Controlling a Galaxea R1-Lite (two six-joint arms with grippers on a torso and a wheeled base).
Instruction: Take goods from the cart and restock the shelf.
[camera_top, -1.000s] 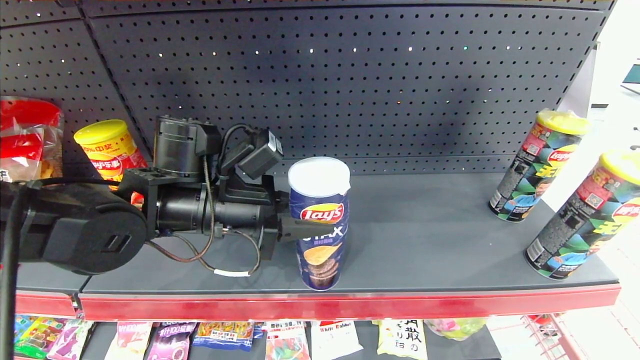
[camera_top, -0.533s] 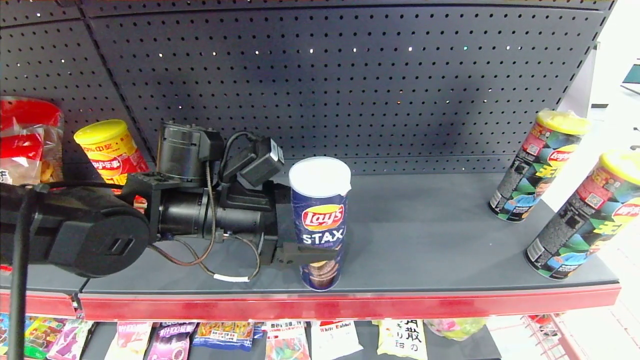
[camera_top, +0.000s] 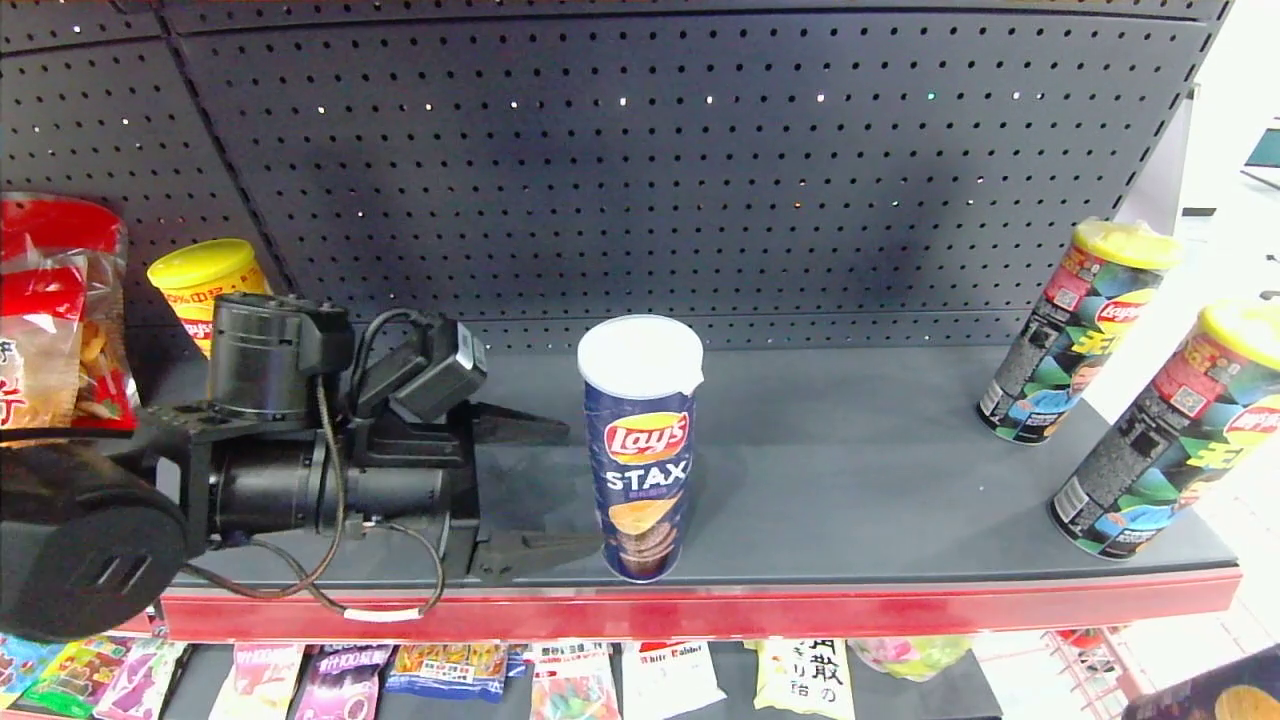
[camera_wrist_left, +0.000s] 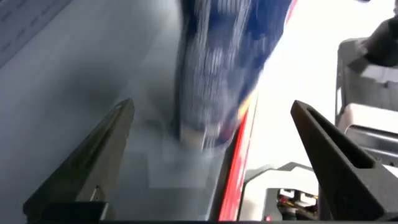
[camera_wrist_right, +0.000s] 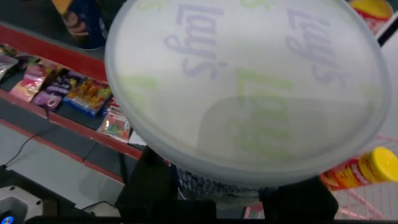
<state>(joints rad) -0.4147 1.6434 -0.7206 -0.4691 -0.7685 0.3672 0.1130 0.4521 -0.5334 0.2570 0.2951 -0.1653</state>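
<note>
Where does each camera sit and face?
Head view: on the head, facing down at the shelf; left arm and open left hand beside the blue can.
Left wrist view: on that wrist, facing the blue can past its fingers.
Right wrist view: on that wrist, over the lidded can in the right hand.
Shared: the blue can, all three.

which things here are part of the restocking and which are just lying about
Job: blue chip can, standing on the shelf; left gripper, open beside it; clear-lidded can in the right gripper.
Lying about: patterned cans at right; yellow-lidded red can; red bag; snack packets below.
</note>
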